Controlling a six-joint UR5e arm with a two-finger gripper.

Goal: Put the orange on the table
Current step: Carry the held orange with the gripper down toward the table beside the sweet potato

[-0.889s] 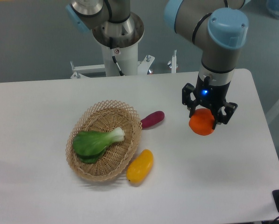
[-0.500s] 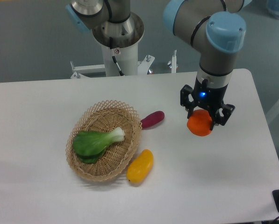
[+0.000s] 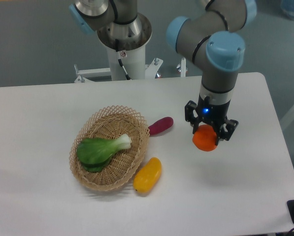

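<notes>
The orange (image 3: 205,138) sits clasped between the black fingers (image 3: 190,112) of the gripper (image 3: 209,129), over the right part of the white bench (image 3: 38,113); it is held clear of the surface. To its left lies a purple vegetable (image 3: 160,126), just beside the wicker basket (image 3: 107,183) holding a leafy green (image 3: 100,149). A yellow fruit (image 3: 147,175) lies against the basket's lower right rim.

your orange (image 3: 205,139), round and bright, sits gripped over the white table (image 3: 225,196), right of centre.
</notes>
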